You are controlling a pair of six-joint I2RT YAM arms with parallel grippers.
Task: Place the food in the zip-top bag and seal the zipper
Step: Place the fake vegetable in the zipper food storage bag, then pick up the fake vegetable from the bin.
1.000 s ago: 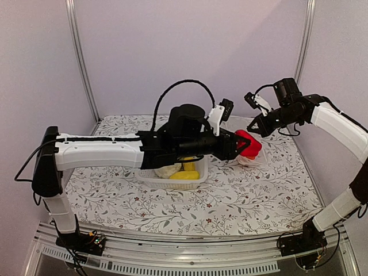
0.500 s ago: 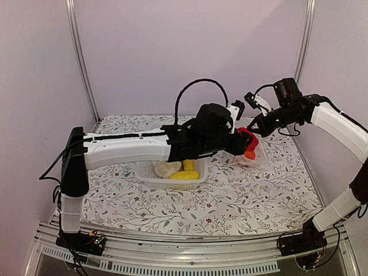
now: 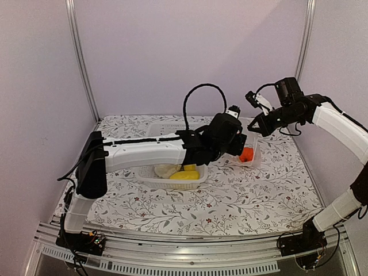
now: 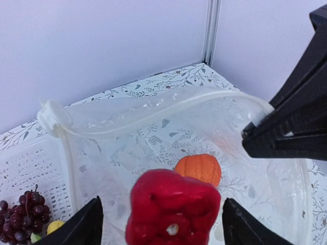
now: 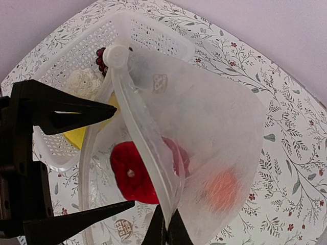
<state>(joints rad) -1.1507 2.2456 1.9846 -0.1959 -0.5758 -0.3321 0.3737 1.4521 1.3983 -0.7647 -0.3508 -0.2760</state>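
My right gripper (image 3: 257,124) is shut on the zipper (image 5: 138,127) at the mouth edge of the zip-top bag (image 5: 214,127) and holds the mouth up and open; its pinch shows in the right wrist view (image 5: 166,232). My left gripper (image 4: 163,227) is at the bag's mouth, jaws spread wide. The red pepper (image 4: 171,209) sits between them with a gap on each side, inside the mouth (image 5: 130,173). The orange pumpkin (image 4: 199,168) lies deeper in the bag (image 3: 246,154). Grapes (image 4: 23,224), cauliflower (image 5: 84,81) and yellow pieces (image 3: 185,175) stay in the basket.
The white perforated basket (image 3: 172,184) stands on the flowered tablecloth, left of the bag and under my left forearm. The right gripper's black fingers (image 4: 291,127) fill the right side of the left wrist view. Enclosure walls and posts ring the table.
My left arm reached right to the bag's mouth with the pepper. Its jaws, shut on the pepper before, now stand open. The right arm held still.
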